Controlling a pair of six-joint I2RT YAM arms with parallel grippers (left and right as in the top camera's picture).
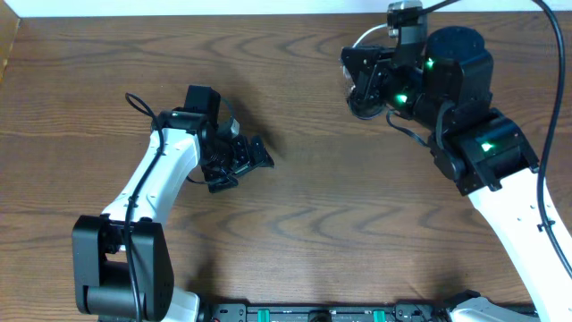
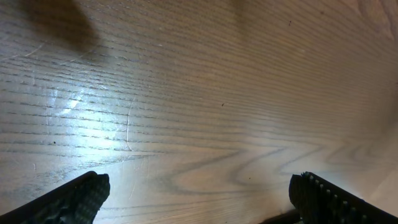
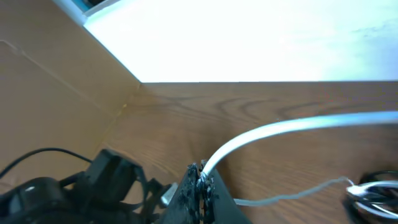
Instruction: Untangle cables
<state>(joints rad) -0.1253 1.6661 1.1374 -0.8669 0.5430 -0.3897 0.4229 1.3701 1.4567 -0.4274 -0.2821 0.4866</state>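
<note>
Overhead, my right claw [image 1: 359, 85] is above the far part of the wooden table [image 1: 304, 224], just right of the middle, well apart from my left claw [image 1: 241, 170], which lies towards the middle-left. My own right arm, with its green lights [image 1: 485, 146], covers most of what lies under that claw. On the right wrist camera my right claw [image 3: 199, 179] is pinched fully together on the white cable [image 3: 280, 127], which comes out from between the fingers and arcs away to the right edge. Below that arc a thin pale strand [image 3: 292, 194] lies on the wood and runs to a dark, shiny tangle [image 3: 372, 191] at the lower right, too blurred for me to say which cords are in it. To the left I see my left arm [image 3: 109, 177] and a brown side board [image 3: 62, 93] along the table's edge. On the left wrist camera my left claw [image 2: 202, 205] is spread as wide as it goes, one finger [image 2: 74, 196] in each lower corner, with only bare wood grain and a patch of glare between them.
</note>
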